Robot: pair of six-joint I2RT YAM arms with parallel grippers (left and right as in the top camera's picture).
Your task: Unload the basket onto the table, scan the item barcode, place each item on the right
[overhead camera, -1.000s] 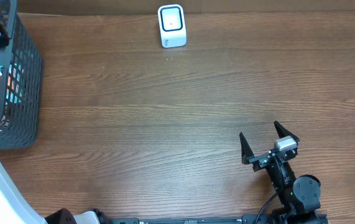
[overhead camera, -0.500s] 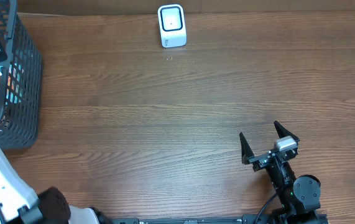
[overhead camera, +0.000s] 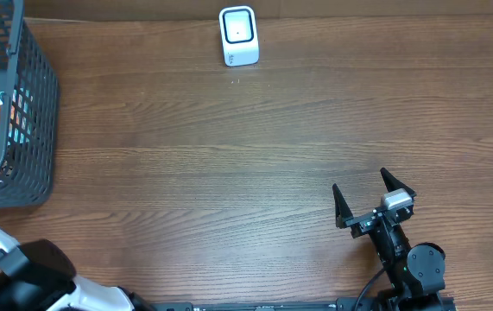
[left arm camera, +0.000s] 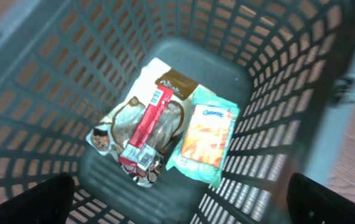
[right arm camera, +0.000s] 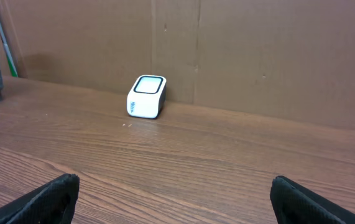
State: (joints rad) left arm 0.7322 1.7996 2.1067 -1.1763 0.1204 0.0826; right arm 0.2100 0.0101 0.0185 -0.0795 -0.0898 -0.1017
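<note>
Left gripper [left arm camera: 180, 200] hangs above the open basket [left arm camera: 289, 68], jaws spread wide and gripping nothing; only its two dark fingertips show, in the lower corners of the left wrist view. The goods lie on the basket floor, up-frame from those tips, around the middle of the view. A red stick pack [left arm camera: 145, 127] rests on top of a brown-and-white snack bag [left arm camera: 165, 87], and a teal packet [left arm camera: 209, 135] lies touching the bag on its right. The red pack's long axis runs from upper right to lower left, steep against the line between the fingertips, so a slight wrist turn would probably let the jaws close across its narrow width. This view is blurred, and the pale patch at the pack's lower end may be a barcode.

The basket's mesh walls rise on all sides, so the only way in is from above. In the overhead view the basket [overhead camera: 30, 112] sits at the left edge and the white scanner [overhead camera: 238, 36] stands at top centre, well apart across the bare table [overhead camera: 229, 173]. Right gripper [overhead camera: 373, 195] waits at lower right, likewise agape and empty, far from the basket; the left arm is plainly the nearer one
</note>
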